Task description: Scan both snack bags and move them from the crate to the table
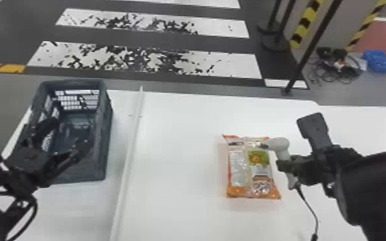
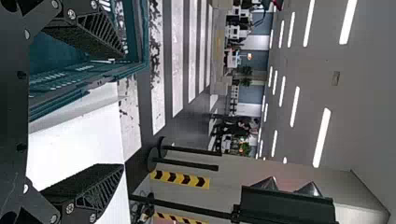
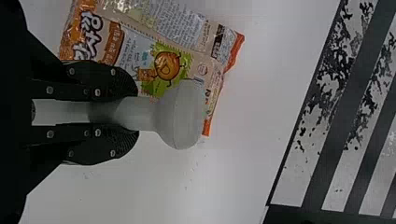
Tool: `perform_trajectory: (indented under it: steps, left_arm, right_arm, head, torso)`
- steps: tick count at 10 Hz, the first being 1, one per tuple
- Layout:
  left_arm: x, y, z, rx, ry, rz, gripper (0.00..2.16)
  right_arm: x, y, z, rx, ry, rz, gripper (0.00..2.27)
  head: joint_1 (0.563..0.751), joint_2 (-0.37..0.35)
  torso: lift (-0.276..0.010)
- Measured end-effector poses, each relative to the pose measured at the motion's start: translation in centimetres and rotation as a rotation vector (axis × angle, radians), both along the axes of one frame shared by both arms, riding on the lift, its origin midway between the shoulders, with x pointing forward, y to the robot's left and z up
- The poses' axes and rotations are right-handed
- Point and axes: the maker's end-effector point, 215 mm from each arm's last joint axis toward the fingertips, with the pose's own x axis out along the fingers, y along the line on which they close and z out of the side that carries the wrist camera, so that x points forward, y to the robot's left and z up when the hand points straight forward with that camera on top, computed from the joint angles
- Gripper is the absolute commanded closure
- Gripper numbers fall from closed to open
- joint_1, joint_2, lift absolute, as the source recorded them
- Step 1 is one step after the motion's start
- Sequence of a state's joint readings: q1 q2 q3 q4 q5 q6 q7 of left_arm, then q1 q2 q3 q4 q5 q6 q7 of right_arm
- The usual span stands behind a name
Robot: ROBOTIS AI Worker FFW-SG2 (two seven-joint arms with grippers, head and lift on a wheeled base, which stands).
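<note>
**Scanner gripped in right hand, left hand spread over crate**

You had the right gripper (image 1: 284,166) closed firmly on the handle of the pale scanner (image 1: 278,144), its two fingers pressed against opposite sides. The scanner's head stuck out past the fingertips, above the corner of the snack bag (image 1: 253,174) nearest that hand. You had that bag flat on the white table (image 1: 176,144), just beside the right gripper on its left-hand side; whether head and bag touched could not be established. The cord (image 1: 311,210) ran from the handle's lower end back towards you.

Your left gripper (image 1: 72,134) was wide open, with nothing in its grasp, both fingers set well apart. The grey-blue crate (image 1: 105,144) stood beneath it (a dim interior, its contents hard to certify). Between your two hands, nearer the left one, a raised white strip (image 1: 126,170) crossed the table.
</note>
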State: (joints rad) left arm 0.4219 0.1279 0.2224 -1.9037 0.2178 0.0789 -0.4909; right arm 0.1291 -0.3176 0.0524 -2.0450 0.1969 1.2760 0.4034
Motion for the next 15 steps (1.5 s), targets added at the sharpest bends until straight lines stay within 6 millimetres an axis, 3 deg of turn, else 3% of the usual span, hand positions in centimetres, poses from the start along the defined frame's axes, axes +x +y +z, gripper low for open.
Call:
perform_trajectory:
  steps: [5, 10, 12, 15]
  left_arm:
    - [0.0, 0.4, 0.1, 0.002, -0.003, 0.005, 0.17]
    - [0.0, 0.3, 0.1, 0.001, -0.003, 0.006, 0.17]
    - [-0.1, 0.4, 0.1, 0.002, -0.002, 0.007, 0.17]
    - [-0.2, 0.4, 0.0, 0.002, -0.001, 0.006, 0.17]
  right_arm:
    - [0.8, 1.6, -1.7, -0.021, 0.060, 0.018, 2.25]
    - [1.1, 1.7, -1.3, -0.016, 0.049, 0.015, 2.25]
    - [1.1, 0.1, -0.3, 0.001, 0.026, -0.025, 2.25]
    - [1.5, -5.4, 0.1, 0.024, -0.024, -0.127, 2.25]
  head:
    - [0.695, -0.031]
    - [0.695, -0.027]
    - [0.695, -0.042]
    - [0.695, -0.113]
  torso:
    - [-0.035]
    - [-0.035]
    - [-0.035]
    - [-0.035]
